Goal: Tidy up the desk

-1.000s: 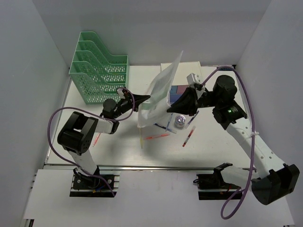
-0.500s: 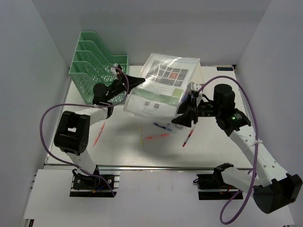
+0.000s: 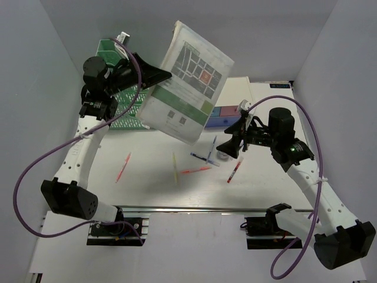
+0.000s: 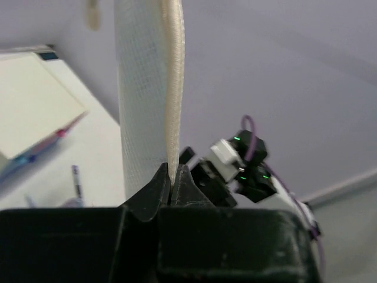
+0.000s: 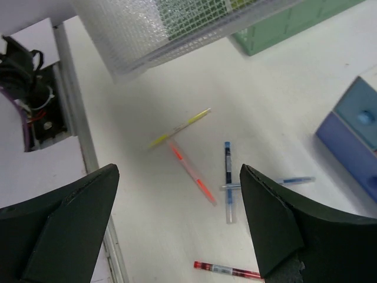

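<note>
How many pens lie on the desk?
6: red pen left, yellow pen and orange pen centre, two crossed blue pens, second red pen right; right gripper may hide more.

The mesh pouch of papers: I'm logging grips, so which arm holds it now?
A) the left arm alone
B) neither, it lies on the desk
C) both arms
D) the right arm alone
A: the left fingers pinch the edge of the mesh pouch up in the air, while the right fingers stand wide apart and empty over the pens.

left arm (image 3: 82, 150) raised high, left fingers (image 4: 154, 187) pinched together, right arm (image 3: 309, 180) stretched forward, right fingers (image 5: 277, 218) spread wide
</note>
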You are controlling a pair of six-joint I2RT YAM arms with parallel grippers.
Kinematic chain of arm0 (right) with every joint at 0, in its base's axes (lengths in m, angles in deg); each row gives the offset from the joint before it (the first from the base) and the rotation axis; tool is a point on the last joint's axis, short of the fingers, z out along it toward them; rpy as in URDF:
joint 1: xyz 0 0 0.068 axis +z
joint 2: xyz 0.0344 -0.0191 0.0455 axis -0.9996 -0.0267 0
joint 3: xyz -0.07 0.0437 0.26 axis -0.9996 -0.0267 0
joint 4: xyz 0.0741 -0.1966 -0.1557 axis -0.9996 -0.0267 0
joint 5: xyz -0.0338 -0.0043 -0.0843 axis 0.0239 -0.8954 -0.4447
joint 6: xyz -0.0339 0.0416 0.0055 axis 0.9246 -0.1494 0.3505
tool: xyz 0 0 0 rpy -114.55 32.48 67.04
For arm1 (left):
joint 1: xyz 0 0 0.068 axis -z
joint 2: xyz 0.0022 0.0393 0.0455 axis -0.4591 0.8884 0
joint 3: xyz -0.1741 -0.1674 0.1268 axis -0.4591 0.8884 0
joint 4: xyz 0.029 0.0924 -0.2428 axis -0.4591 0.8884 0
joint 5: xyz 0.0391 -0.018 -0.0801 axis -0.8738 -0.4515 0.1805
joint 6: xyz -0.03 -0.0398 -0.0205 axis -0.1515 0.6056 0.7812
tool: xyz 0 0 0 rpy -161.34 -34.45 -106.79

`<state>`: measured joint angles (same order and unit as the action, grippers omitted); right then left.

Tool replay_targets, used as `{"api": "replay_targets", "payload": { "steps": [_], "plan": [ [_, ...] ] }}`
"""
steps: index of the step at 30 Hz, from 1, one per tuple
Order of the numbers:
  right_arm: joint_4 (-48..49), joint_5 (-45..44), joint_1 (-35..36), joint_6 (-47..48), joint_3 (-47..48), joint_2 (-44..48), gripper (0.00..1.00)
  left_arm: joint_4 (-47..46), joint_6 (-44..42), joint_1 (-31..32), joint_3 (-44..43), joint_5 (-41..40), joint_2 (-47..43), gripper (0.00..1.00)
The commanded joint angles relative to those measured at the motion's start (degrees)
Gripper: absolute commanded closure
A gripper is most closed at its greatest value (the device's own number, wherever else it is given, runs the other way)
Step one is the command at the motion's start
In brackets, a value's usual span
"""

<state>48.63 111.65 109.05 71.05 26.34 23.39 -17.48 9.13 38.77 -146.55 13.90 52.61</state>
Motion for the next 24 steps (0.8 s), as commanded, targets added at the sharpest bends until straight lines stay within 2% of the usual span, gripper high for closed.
{"api": "replay_targets", "payload": {
  "steps": [1, 5, 7, 10, 13, 17, 20, 24],
  "plan": [
    [2.71, -5.47, -0.62, -0.17, 0.32, 2.08, 0.11, 16.54, -15.45, -0.37, -5.16, -8.83, -0.19, 1.00],
    [4.38, -9.62, -0.80, -0.78, -0.03, 2.87, 0.11, 23.86, -26.01, -0.37, -11.06, -15.27, -0.90, 1.00],
    [6.13, -7.96, -0.72, -0.78, 0.32, 3.14, 0.11, 25.09, -30.05, -0.37, -10.98, -15.28, -1.69, 1.00],
    [7.55, -1.03, -0.98, -2.01, 2.33, 2.26, 0.13, 23.70, -32.79, 0.34, -7.21, -12.56, -4.05, 1.00],
    [13.07, 4.69, -1.15, -9.71, 2.87, 0.24, 0.16, 20.27, -33.24, 0.86, -2.37, -8.95, -7.04, 1.00],
    [28.41, 6.20, -1.77, -18.96, 0.33, -4.23, 0.11, 19.21, -33.41, 0.86, -0.35, -5.61, -9.68, 1.00],
    [37.57, 8.40, -1.94, -25.36, -0.47, -7.31, 0.11, 17.55, -32.01, 0.86, 0.71, -4.56, -12.31, 1.00],
    [44.70, 7.44, -2.82, -31.62, -0.12, -9.78, 0.11, 12.80, -27.54, 1.39, 4.31, -3.85, -16.27, 1.00]
  ]
}}
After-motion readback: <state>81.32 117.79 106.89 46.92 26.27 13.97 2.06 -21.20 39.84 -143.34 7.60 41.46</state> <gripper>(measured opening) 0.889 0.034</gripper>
